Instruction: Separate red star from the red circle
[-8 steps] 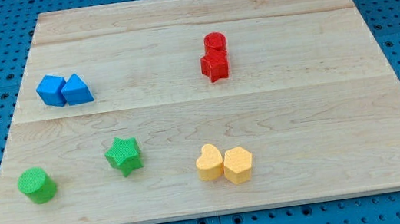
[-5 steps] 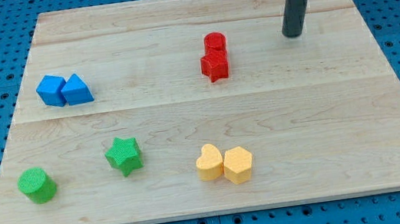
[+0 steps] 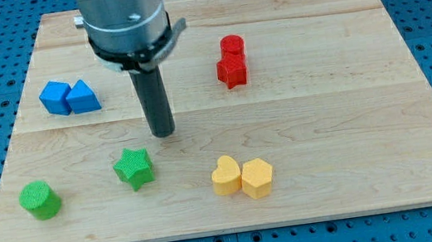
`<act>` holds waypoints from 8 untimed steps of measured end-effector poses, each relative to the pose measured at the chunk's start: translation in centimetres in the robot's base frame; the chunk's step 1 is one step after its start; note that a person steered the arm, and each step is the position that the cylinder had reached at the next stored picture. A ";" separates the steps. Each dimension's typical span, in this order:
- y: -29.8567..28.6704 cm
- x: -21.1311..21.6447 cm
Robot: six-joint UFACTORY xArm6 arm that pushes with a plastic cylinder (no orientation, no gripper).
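The red star (image 3: 231,72) sits right of the board's middle, in its upper half, touching the red circle (image 3: 232,47) just above it. My tip (image 3: 164,132) stands on the board left of centre, well to the lower left of the red pair and just above the green star (image 3: 134,167). It touches no block.
A blue cube (image 3: 55,98) and a blue triangle (image 3: 82,97) touch each other at the left. A green cylinder (image 3: 39,200) is at the bottom left. A yellow heart (image 3: 226,176) and a yellow hexagon (image 3: 257,177) touch at bottom centre. The wooden board (image 3: 350,120) lies on blue pegboard.
The rod came in from the top right corner and swept left and down across the board, past the red pair, to left of centre. No block has moved.
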State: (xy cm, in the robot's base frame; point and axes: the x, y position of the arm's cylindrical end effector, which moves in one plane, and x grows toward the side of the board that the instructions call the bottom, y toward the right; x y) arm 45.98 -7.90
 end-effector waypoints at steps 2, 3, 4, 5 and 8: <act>3.0 -8.4; 14.2 -8.4; 19.0 -8.4; 20.8 -8.3; 26.4 -5.0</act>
